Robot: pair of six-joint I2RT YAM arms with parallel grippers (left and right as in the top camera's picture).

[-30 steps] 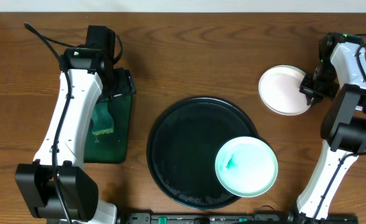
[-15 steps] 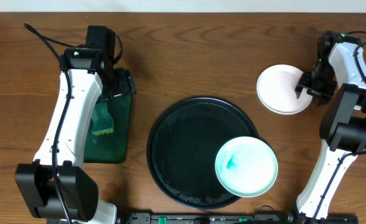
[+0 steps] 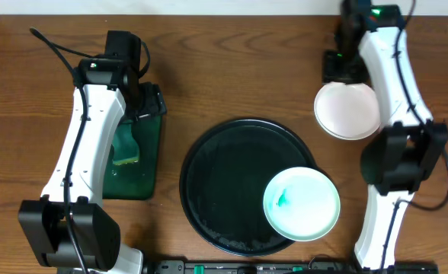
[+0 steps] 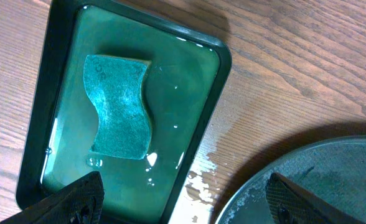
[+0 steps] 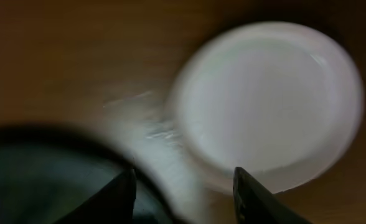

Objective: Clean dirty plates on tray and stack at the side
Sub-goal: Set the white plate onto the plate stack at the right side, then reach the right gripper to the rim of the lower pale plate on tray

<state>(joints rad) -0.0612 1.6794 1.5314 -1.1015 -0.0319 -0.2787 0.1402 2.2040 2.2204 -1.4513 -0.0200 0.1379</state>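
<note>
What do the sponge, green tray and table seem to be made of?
Sponge: probably a soft foam or fibre scrub pad, matte. It has a fuzzy teal surface and a wavy outline.
Green tray: likely moulded plastic, glossy. It has rounded corners and bright highlights, and it holds shallow water.
Table: wood or wood-look laminate with a satin finish. Brown grain lines show, but I cannot tell which it is.

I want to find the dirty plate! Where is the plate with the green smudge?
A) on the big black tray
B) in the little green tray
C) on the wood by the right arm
A: the smudged plate sits on the black tray, at its right edge, while the other plate, on the table, looks plain white.
</note>
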